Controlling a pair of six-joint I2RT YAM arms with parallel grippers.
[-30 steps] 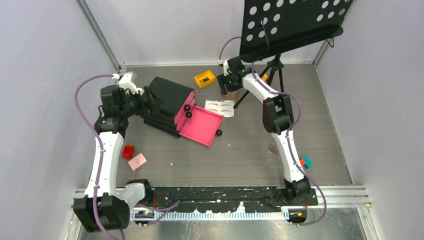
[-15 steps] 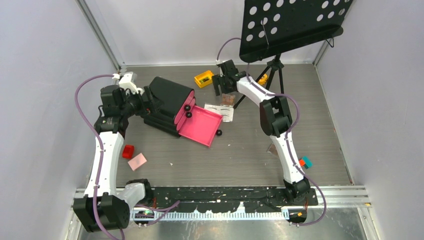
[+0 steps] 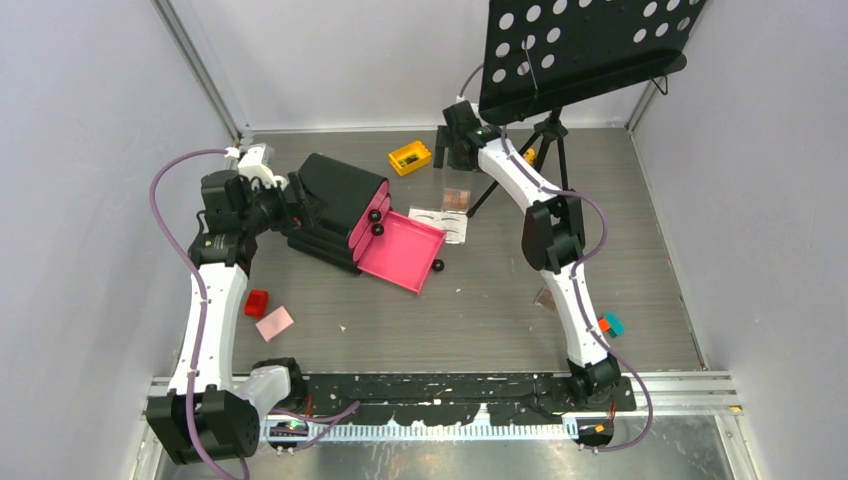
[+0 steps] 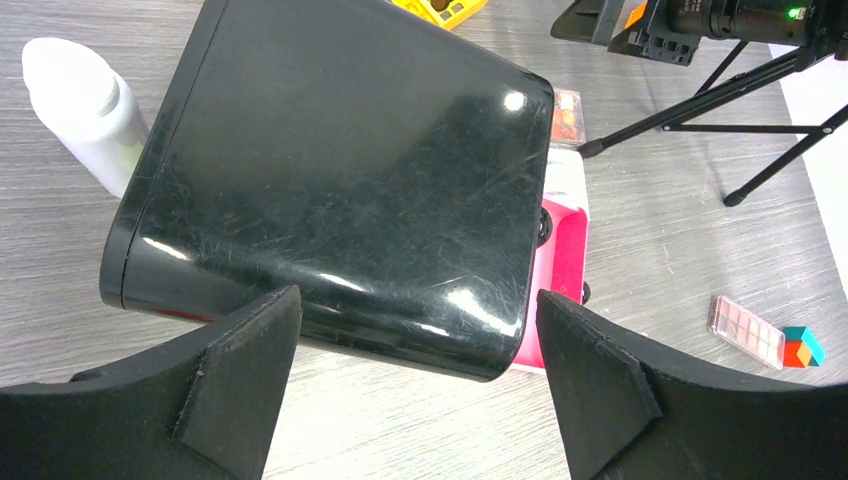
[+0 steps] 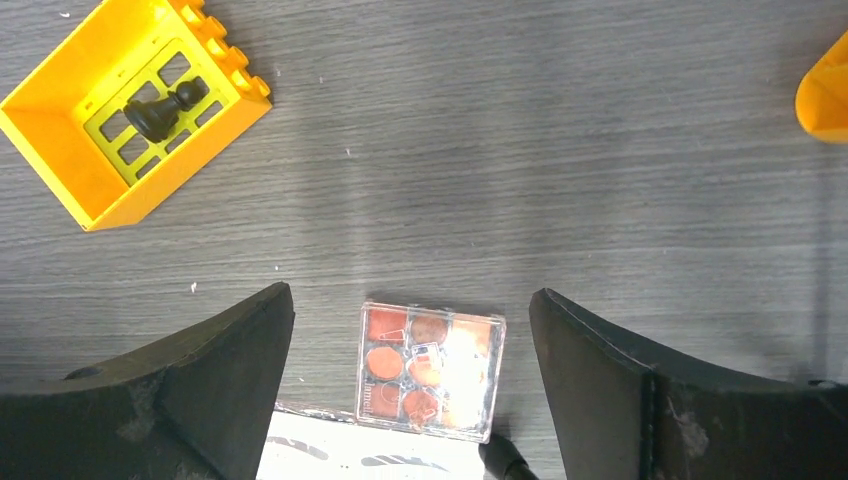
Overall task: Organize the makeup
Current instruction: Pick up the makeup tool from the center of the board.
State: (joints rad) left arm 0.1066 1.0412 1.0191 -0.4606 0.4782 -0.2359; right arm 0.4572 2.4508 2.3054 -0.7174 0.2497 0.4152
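A clear square palette of brown and orange pans lies flat on the table, its near edge touching the white eyebrow card. In the right wrist view the palette lies below and between my open right gripper's fingers, apart from both, with the card at the bottom edge. My right gripper is empty. My left gripper is open, its jaws spread beside the black chest, holding nothing. A white bottle lies next to the chest.
A pink drawer lies open in front of the chest. A yellow block is at the back. A red block and a pink piece are near left. Another palette and coloured blocks are right. The music stand and its tripod stand behind.
My right gripper has risen above the palette and opened wider. The palette stays on the table by the card. The left arm has not moved.
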